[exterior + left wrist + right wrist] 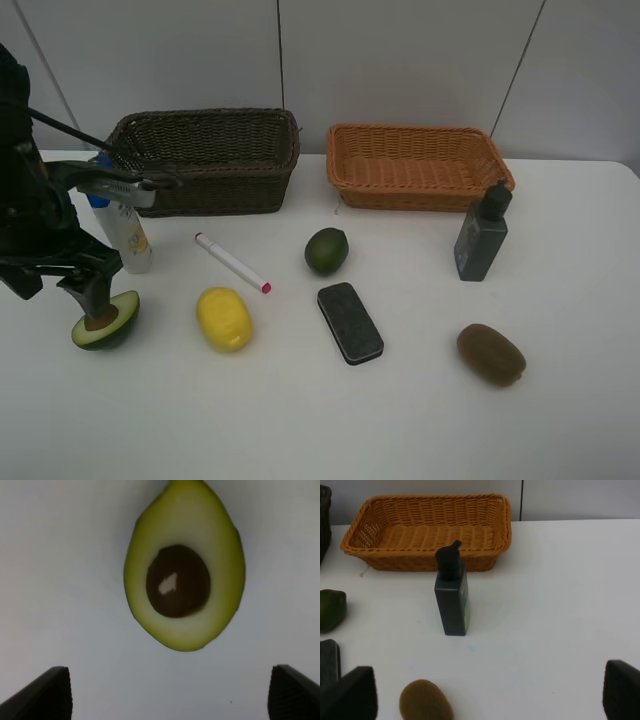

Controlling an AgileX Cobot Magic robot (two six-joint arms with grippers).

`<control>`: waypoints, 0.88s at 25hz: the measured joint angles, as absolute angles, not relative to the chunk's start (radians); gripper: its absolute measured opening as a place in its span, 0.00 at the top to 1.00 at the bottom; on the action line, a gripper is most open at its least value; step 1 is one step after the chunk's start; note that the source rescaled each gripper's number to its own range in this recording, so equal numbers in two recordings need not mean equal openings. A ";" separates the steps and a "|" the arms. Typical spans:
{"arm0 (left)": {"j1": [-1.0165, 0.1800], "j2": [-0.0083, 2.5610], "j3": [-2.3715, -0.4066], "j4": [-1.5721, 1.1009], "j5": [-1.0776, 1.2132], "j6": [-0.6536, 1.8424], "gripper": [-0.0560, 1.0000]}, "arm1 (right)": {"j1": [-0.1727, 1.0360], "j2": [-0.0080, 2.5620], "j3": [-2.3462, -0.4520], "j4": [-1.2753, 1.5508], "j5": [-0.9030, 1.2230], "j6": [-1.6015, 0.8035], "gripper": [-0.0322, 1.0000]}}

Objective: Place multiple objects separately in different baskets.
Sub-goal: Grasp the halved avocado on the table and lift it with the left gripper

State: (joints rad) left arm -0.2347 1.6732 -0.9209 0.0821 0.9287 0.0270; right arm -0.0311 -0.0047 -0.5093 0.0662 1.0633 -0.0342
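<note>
Your left tool (170, 700) is released, its jaws spread wide. It hangs just over the halved avocado (185, 575), which lies cut face up on the counter (400, 430) at the near left, pit showing. In the left wrist view neither finger touches the fruit.

Your right tool (487, 695) is released too and grasps nothing. Its wrist view shows the dark grey bottle (451, 595) standing upright ahead of it, with the orange-tan basket (427, 562) behind the bottle and the brown kiwi (426, 700) near one finger.

Both baskets sit at the back of the counter, the dark brown basket (220, 185) on the left and the orange-tan one on the right, apart from each other. You can see nothing in either.

The remaining objects lie on the counter:
- The blue-capped white bottle (128, 235) stands in front of the dark basket's left end, partly hidden by your left arm.
- The white pink-tipped marker (232, 263) lies slanted, with the yellow lemon (224, 319) just in front of it.
- The green lime (326, 250) sits mid-counter, the black eraser block (350, 322) just in front of it.
</note>
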 joint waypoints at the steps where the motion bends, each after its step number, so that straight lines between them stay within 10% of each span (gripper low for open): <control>1: -0.235 1.688 -0.920 0.083 0.912 0.027 0.00 | -0.031 -0.005 -0.509 0.066 1.063 -0.034 0.00; 22: -0.235 1.933 -0.920 -0.008 0.713 0.036 0.00 | -0.031 -0.005 -0.509 0.066 1.063 -0.034 0.00</control>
State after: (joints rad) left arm -0.2347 1.9330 -0.9198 -0.0084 0.7133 0.0359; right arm -0.0311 -0.0047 -0.5093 0.0662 1.0633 -0.0342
